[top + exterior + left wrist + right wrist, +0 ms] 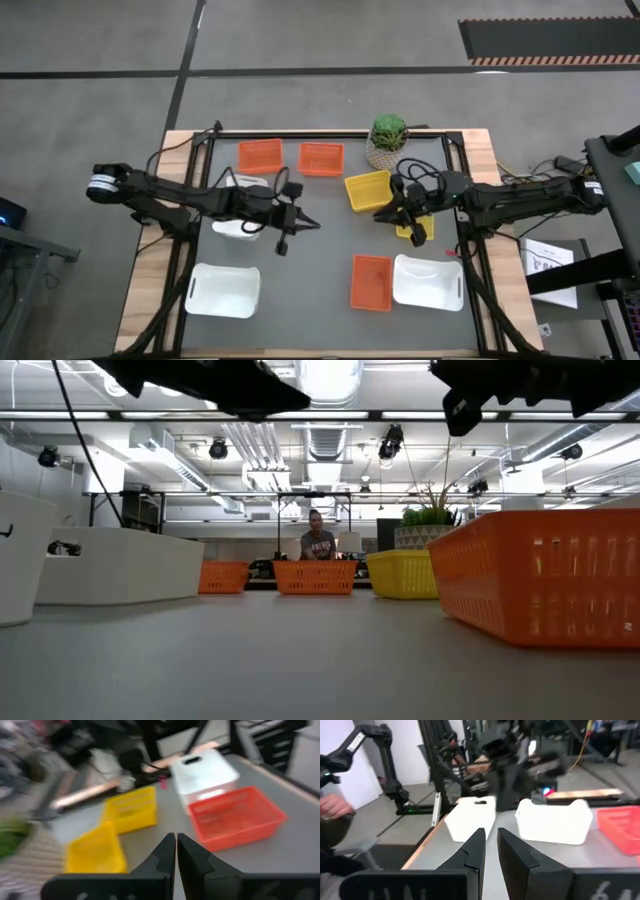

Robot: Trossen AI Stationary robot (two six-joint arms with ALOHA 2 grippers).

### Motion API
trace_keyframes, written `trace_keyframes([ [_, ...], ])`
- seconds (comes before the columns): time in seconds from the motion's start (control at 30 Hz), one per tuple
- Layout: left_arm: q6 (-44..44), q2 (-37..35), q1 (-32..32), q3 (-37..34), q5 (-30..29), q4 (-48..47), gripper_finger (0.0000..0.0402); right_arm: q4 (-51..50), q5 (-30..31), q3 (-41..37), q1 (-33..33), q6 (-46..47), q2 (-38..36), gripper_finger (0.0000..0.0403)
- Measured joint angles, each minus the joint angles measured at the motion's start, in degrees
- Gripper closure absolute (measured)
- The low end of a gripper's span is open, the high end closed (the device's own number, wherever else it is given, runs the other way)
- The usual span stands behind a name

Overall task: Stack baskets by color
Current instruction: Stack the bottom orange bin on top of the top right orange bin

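Nearest the front edge sit a white basket (224,290), an orange basket (371,282) and another white basket (428,281). At mid-table the left gripper (312,225) hovers with fingers pressed together, holding nothing; the right gripper (382,214), narrowly parted and empty, hangs beside a yellow basket (367,190). Two orange baskets (260,155) line the far edge near a potted plant (387,141).

Eight baskets are spread unstacked on the table: orange ones (260,155), (321,158), (371,282), yellow (367,190), (414,228), white (223,290), (428,281), (240,226).
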Motion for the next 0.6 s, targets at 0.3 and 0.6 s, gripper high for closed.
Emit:
trace_keyframes([
  [0.3,6.46,-11.09,0.04,-6.81,-4.14,1.15,0.0401,-22.69,3.41,12.80,4.51,3.86,7.90,0.0360],
  [0.6,6.33,-20.64,0.13,-12.28,-8.07,1.12,0.0401,-56.59,8.10,26.94,7.60,13.59,17.72,0.0360],
])
